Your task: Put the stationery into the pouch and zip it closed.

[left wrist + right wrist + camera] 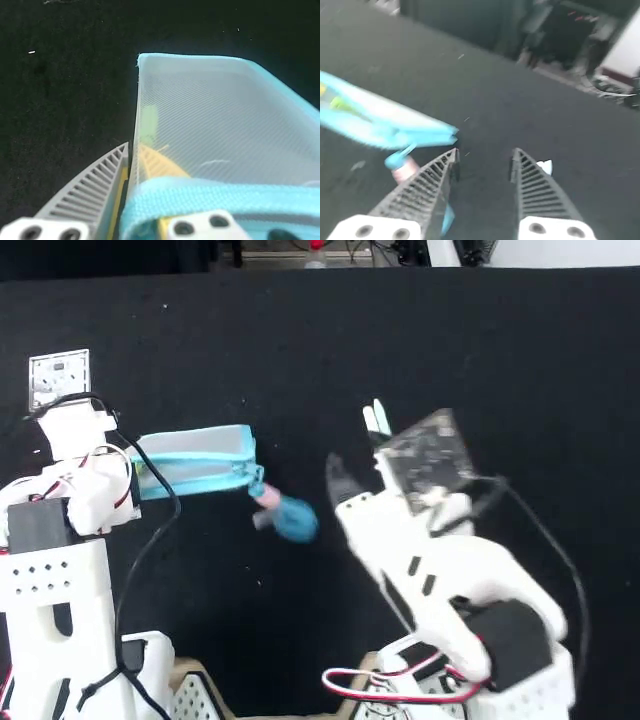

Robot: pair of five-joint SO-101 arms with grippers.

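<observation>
Clamping one end of the pale-blue mesh pouch [200,460], the left tool [137,152] holds it, the pouch stretching away toward the right tool [485,155]. That tool hangs over the black bench [450,330] with jaws part open, the pouch's zip end and a pink-and-blue object [285,512] just beside one finger [432,185].

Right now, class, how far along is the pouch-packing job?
Done: green and yellow shapes already show through the pouch mesh. In hand: the left pincer grips the pouch; the right pincer hangs open, empty. Left: pale pieces lie farther off, then zipping.
</observation>
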